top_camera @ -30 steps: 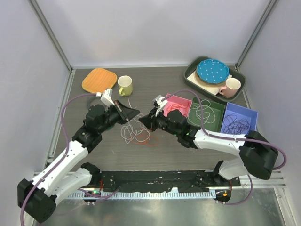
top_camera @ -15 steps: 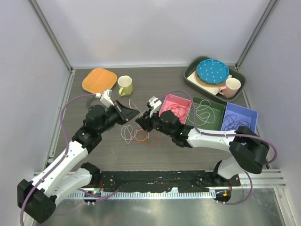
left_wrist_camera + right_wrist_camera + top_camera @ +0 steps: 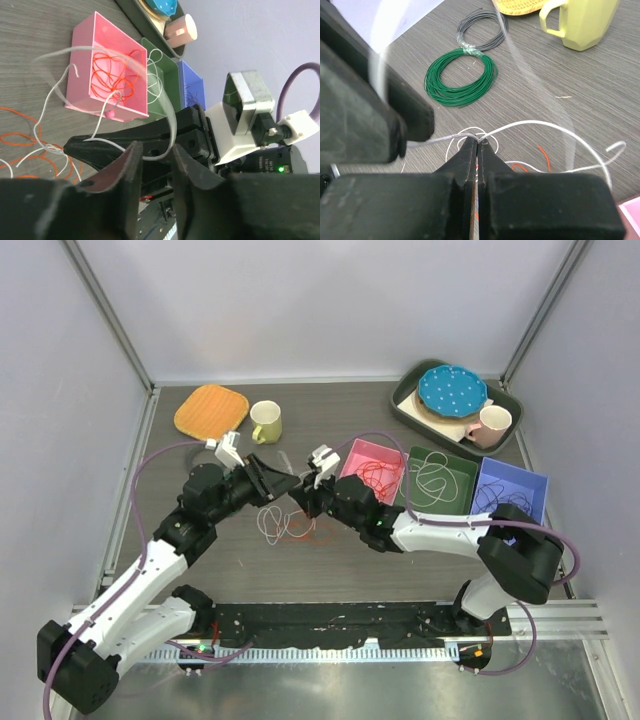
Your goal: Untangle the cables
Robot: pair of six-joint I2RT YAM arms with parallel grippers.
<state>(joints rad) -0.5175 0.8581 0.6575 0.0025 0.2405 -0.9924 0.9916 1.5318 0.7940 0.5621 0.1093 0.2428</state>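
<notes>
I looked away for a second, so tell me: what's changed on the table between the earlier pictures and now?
The right hand shifted left, away from the pink bin, toward the left hand and shut on the white cable. The left arm and yellow mug stayed put.

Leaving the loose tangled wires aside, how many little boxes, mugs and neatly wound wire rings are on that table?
Boxes: 3 (pink box, green box, blue box)
Mugs: 2 (yellow mug, pink mug)
Wound wire rings: 2 (green ring, grey ring)
Total: 7
</notes>
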